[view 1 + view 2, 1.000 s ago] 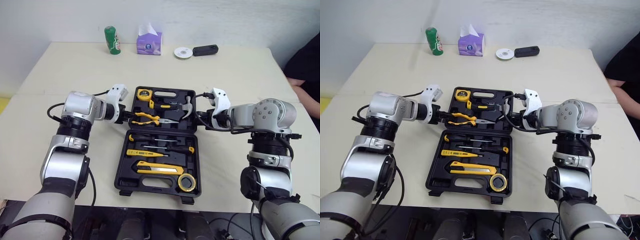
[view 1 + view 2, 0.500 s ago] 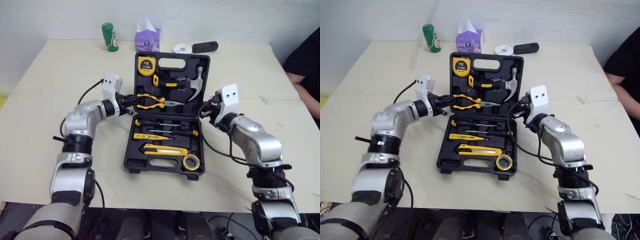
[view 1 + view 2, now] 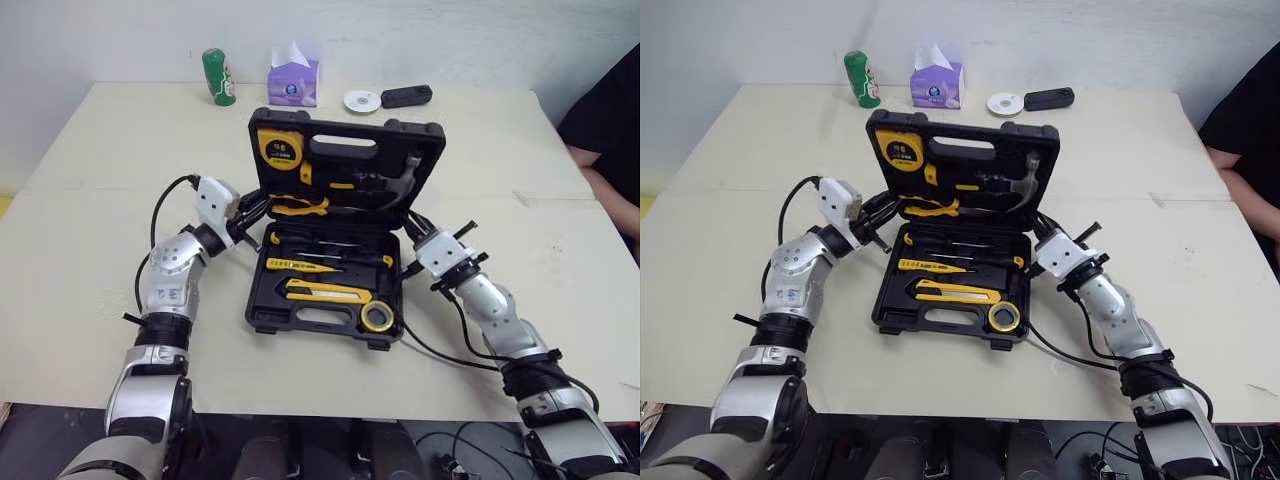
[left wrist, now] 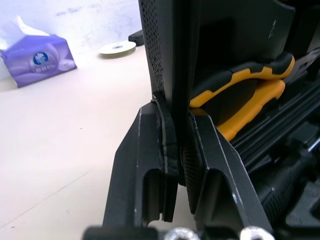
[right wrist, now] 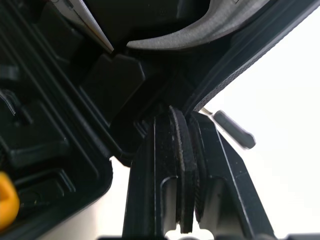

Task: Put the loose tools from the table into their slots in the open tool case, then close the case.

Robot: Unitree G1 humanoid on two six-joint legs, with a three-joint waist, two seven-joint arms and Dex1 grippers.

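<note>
Open case (image 3: 257, 300) mid-counter (image 3: 90, 250), lid (image 3: 330, 168) half raised. Up close from the wrists: left fingers (image 4: 135, 165) clamped on the lid's rim beside yellow pliers (image 4: 250, 75), right fingers (image 5: 150, 170) clenched on the opposite rim below the hammer (image 5: 200, 30).

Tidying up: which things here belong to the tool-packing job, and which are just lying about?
Job: black plastic tool case; yellow tape measure; yellow-handled pliers; yellow tape roll.
Lying about: green can; purple tissue box; white disc; black gadget.
</note>
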